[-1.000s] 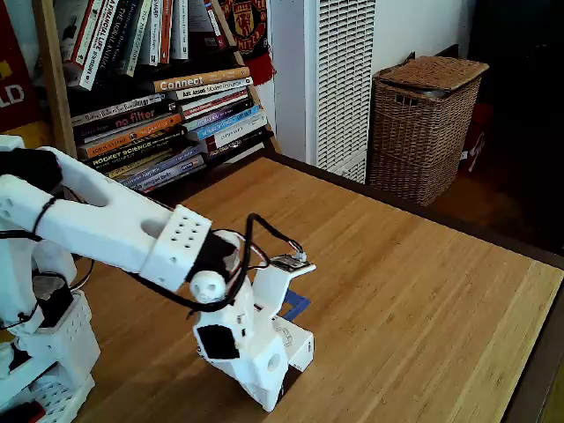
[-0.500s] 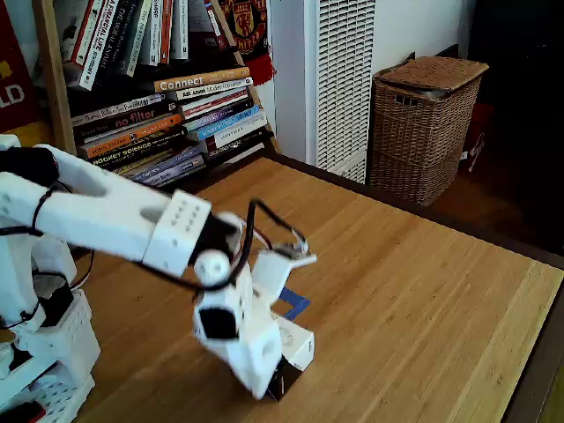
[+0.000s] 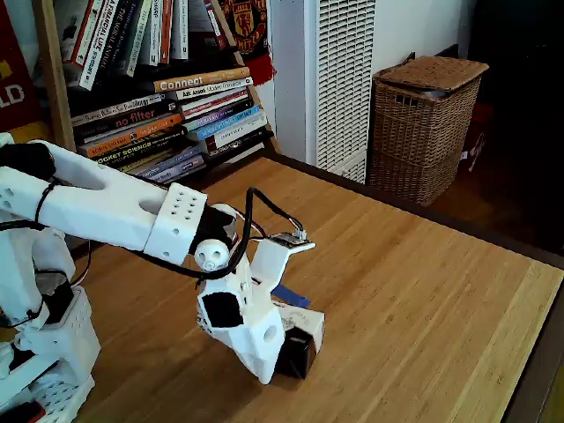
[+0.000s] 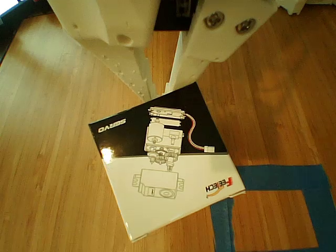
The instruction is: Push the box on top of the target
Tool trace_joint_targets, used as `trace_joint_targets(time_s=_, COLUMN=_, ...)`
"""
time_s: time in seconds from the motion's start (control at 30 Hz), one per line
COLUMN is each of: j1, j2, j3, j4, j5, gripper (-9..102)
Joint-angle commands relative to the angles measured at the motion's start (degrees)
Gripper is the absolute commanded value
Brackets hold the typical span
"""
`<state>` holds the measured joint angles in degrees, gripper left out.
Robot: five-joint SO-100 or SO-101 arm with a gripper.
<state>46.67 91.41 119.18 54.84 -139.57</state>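
The box (image 4: 168, 168) has black sides and a white and black top with a line drawing; it lies turned at an angle on the wooden table. In the fixed view the box (image 3: 302, 351) sits just right of my gripper (image 3: 275, 366). In the other view my gripper (image 4: 161, 92) comes down from the top edge, its two white fingers (image 4: 126, 63) close together against the box's far edge, with nothing between them. The target (image 4: 273, 178), a blue tape square, lies at the lower right, and the box's corner overlaps its near corner. In the fixed view a strip of the target (image 3: 293, 297) peeks out behind the gripper.
The arm's white base (image 3: 44, 352) stands at the left. A bookshelf (image 3: 159, 97), a white slatted unit (image 3: 339, 79) and a wicker basket (image 3: 423, 123) stand beyond the table. The table's dark edge (image 3: 529, 388) runs along the right.
The gripper has barely moved. The box has slid a little right and turned, so that a black side now faces the fixed camera.
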Motion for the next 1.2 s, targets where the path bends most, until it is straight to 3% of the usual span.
trace_joint_targets(time_s=0.0, j1=-0.35, j2=1.32, j3=-0.09, j4=-0.53, j5=-0.26, gripper=0)
trace_joint_targets(time_s=0.53, j1=3.78, j2=-1.58, j3=-3.43, j4=0.88, j5=-5.27, gripper=0)
trace_joint_targets(time_s=1.17, j1=-2.29, j2=-0.35, j3=-5.01, j4=2.72, j5=1.05, gripper=0)
